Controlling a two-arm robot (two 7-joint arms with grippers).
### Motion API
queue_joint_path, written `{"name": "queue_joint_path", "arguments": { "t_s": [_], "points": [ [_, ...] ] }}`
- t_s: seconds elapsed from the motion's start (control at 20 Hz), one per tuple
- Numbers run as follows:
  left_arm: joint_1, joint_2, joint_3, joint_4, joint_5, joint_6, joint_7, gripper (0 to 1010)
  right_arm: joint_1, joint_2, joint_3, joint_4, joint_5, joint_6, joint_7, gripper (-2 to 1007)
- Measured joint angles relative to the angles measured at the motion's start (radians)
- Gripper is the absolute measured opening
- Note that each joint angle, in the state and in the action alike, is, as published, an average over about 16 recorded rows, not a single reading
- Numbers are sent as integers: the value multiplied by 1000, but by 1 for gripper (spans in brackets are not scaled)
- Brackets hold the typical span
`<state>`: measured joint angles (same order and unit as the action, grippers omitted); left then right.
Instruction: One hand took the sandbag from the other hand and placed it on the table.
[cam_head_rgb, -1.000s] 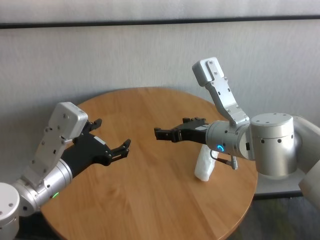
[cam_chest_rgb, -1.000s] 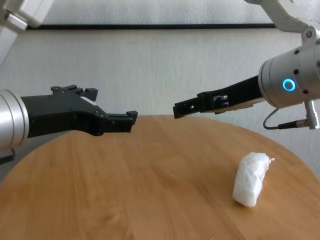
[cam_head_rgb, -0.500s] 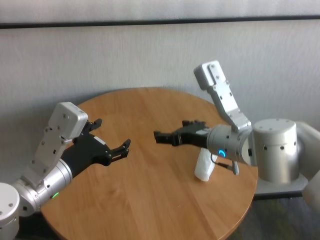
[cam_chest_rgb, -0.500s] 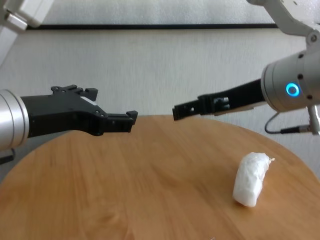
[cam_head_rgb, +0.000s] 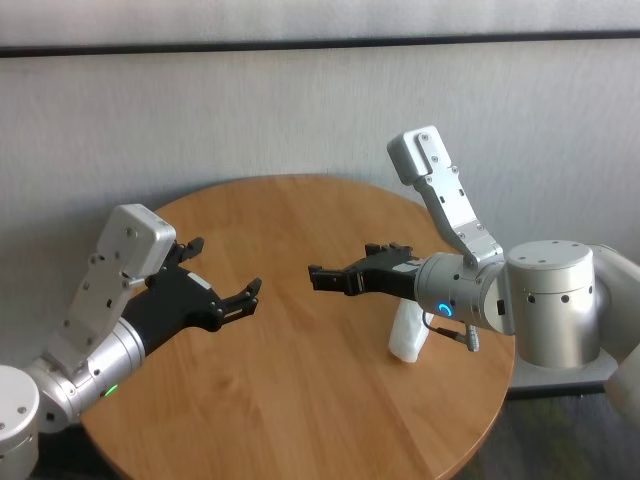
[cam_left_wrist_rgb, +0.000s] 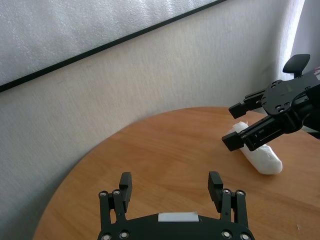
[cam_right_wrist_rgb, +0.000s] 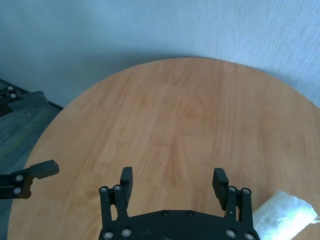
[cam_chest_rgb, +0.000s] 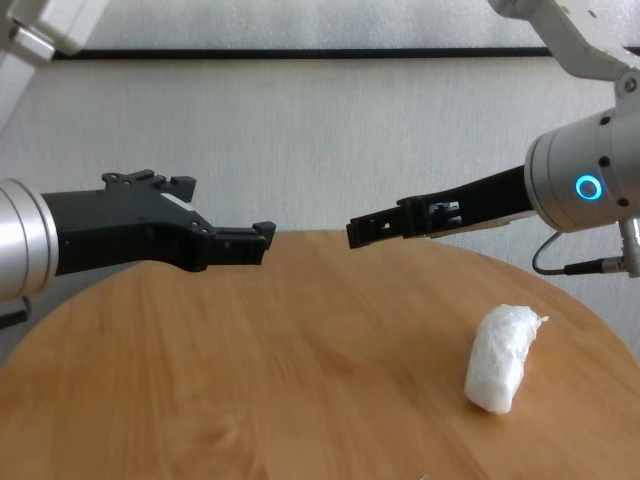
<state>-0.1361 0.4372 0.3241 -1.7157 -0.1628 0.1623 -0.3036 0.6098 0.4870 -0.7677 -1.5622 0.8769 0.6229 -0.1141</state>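
Lying on the table: the sandbag (cam_chest_rgb: 504, 359) rests on the wooden top on the robot's right side, near the rim, with nothing touching it.
Sandbag look: a soft white oblong pouch in crinkly plastic, with one end toward the robot and the other end toward the wall.
Table (cam_head_rgb: 290, 390): round, with a light-brown wood-grain top; the sandbag is the only thing seen lying on it.
Right tool (cam_head_rgb: 318, 276): slim and black, on a silver wrist with a blue ring light; it hangs in the air above the table, higher than the sandbag and further toward the table's middle. Its fingers are spread apart and carry nothing.
Right tool and sandbag: clearly apart; in the right wrist view the sandbag (cam_right_wrist_rgb: 285, 214) shows beside one finger (cam_right_wrist_rgb: 220, 181), outside the gap between the fingers.
Left tool (cam_head_rgb: 247, 296): broad and black, on a thick silver wrist with a green light; it hovers above the table on the far side from the sandbag, well apart from it. Its fingers are also released and empty.
Two tools: they point toward each other across the middle of the table, with a free gap between their tips; they do not touch.
Left wrist view: the sandbag (cam_left_wrist_rgb: 260, 156) is seen partly behind the right tool (cam_left_wrist_rgb: 231, 125).
Wall (cam_head_rgb: 250, 110): pale and plain, behind the table.
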Motion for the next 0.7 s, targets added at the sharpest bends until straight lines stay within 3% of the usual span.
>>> {"name": "queue_joint_path", "arguments": {
  "t_s": [0.7],
  "points": [
    [0,0,0,0,0,0,0,1002,4,-1,0,5,2,-1,1,1002]
  ]
}}
